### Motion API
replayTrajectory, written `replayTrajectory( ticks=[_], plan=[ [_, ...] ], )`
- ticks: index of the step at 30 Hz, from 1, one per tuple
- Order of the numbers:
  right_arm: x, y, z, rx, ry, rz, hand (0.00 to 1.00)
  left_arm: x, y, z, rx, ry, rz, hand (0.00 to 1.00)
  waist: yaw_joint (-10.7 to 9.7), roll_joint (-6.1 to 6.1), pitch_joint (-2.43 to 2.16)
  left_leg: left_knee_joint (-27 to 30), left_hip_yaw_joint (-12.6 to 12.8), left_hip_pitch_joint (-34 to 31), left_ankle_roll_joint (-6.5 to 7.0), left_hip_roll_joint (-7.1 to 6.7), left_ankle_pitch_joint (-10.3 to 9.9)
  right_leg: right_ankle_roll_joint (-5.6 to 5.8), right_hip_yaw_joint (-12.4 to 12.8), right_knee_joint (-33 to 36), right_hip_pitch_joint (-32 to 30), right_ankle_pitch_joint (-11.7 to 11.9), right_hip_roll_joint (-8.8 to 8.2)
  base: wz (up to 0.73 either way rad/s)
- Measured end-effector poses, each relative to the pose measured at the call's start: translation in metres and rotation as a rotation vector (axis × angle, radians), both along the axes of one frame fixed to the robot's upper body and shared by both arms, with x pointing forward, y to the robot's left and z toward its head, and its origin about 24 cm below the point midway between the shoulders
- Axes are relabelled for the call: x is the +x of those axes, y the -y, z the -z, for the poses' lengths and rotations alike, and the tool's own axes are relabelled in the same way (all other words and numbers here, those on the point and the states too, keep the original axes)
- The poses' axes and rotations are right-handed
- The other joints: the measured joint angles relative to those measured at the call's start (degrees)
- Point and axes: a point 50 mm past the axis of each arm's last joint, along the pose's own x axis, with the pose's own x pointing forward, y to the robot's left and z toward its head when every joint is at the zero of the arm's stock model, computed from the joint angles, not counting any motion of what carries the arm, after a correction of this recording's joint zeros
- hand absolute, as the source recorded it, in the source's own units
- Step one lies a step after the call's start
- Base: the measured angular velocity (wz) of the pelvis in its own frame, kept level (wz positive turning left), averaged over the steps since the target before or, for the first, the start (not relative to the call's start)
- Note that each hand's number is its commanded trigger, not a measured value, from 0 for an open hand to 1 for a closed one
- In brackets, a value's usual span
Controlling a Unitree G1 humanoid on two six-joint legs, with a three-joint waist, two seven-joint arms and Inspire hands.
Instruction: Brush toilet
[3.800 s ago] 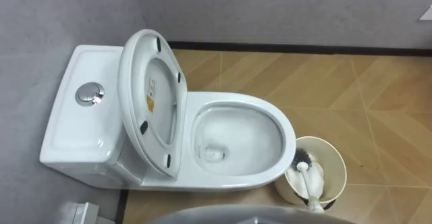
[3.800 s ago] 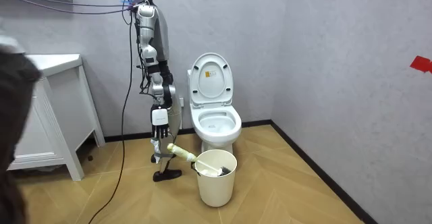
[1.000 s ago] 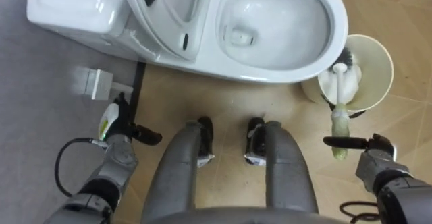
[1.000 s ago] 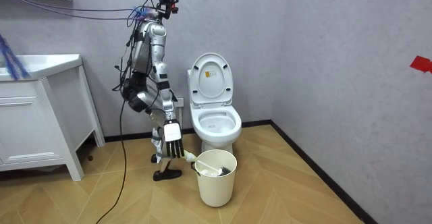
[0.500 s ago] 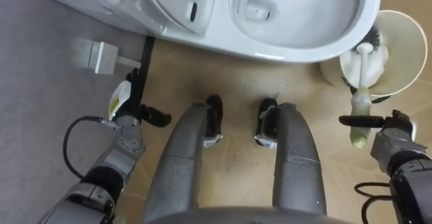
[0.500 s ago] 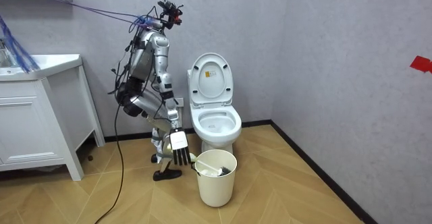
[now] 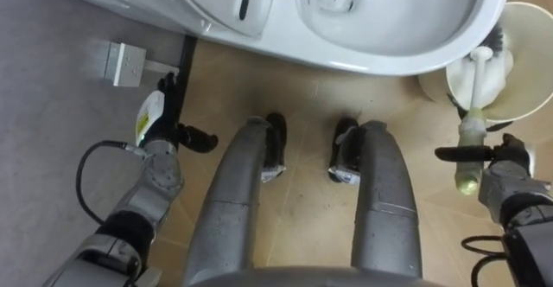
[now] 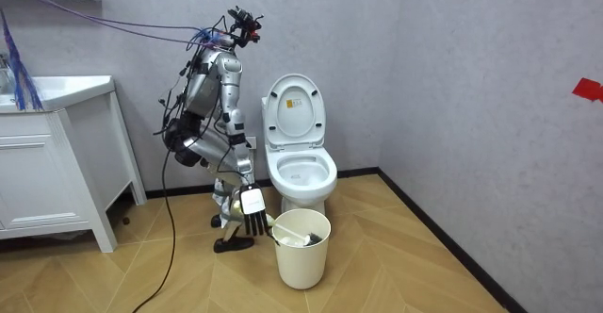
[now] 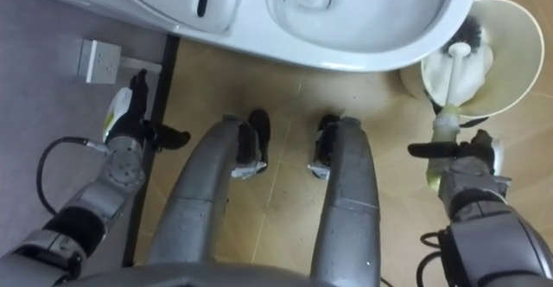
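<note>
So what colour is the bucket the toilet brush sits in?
The bucket is plain cream, with no pattern. The room view shows it best.

Shows toilet bowl (image 7: 397,36) along top edge. At upper right, bucket (image 7: 518,110) holding brush (image 7: 471,136), handle leaning out toward right hand (image 7: 508,164), fingers straight. At left, left hand (image 7: 161,138), fingers straight.

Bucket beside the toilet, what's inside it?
In the bucket is a toilet brush, its white shaft leaning out over the rim, with dark bristles by the wall. Under the brush, a white wad lies on the bucket's bottom.
</note>
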Motion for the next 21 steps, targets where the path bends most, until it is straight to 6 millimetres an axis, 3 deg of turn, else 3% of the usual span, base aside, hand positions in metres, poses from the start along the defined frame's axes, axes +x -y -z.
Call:
replayTrajectory(
  ticks=[2, 3, 4, 5, 21],
  plan=[
    [0.0, 0.0, 0.0, 0.013, 0.004, 0.008, 0.0, -0.003, 0.001, 0.0, -0.006, 0.002, 0.002, 0.0, 0.03, 0.16, -0.02, 0.76, 0.02, -0.34, 0.07, 0.0, -0.4, 0.08, 0.09, 0.71, -0.32, -0.32, -0.02, 0.0],
    [0.0, -0.001, 0.001, 0.018, 0.005, 0.008, 0.31, -0.004, 0.001, 0.001, -0.007, 0.002, 0.003, 0.0, 0.06, 0.3, 0.02, 1.03, 0.04, -0.51, 0.13, 0.0, -0.48, 0.11, 0.11, 0.96, -0.45, -0.38, -0.05, 0.0],
    [-0.001, -0.001, 0.001, 0.022, 0.004, 0.009, 0.8, -0.004, 0.001, 0.001, -0.008, 0.0, 0.002, 0.0, 0.07, 0.34, 0.01, 1.15, 0.05, -0.57, 0.16, -0.02, -0.51, 0.13, 0.13, 1.09, -0.5, -0.44, -0.08, 0.0],
    [-0.001, -0.001, 0.002, 0.035, 0.006, 0.016, 1.0, -0.005, 0.001, 0.001, -0.008, -0.002, 0.001, 0.0, 0.13, 0.48, 0.02, 1.51, 0.05, -0.68, 0.2, -0.02, -0.62, 0.18, 0.14, 1.4, -0.54, -0.6, -0.1, 0.0],
    [-0.01, -0.004, 0.009, 0.211, 0.074, 0.176, 1.0, -0.015, -0.004, 0.008, -0.09, -0.033, -0.08, 0.0, 1.64, 0.83, 0.01, 2.44, 0.36, -1.33, -0.15, -0.03, -1.07, 0.06, 0.33, 2.61, -1.46, -1.02, -0.3, 0.0]
  ],
)
